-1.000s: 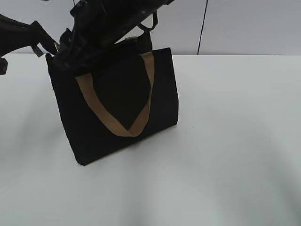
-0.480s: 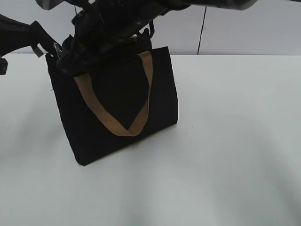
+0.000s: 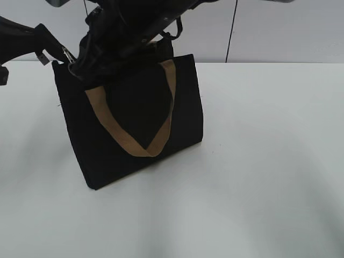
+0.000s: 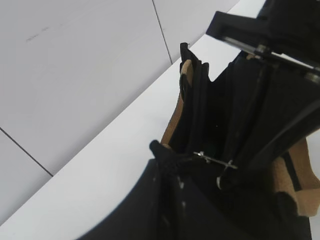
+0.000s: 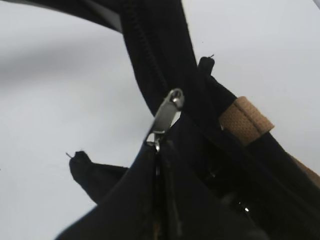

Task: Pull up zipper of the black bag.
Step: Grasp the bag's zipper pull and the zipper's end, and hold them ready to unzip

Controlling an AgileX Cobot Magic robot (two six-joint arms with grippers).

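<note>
On the white table (image 3: 269,188), boxy black bag (image 3: 140,129) — tan handles, silvery zipper (image 5: 167,114) pull, jaws' state unclear

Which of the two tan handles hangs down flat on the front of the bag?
The front handle: it droops in a V over the black bag; the other stays by the top.

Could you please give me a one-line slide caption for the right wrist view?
Close-up of the silvery zipper pull on the black bag, tan handle at right.
</note>
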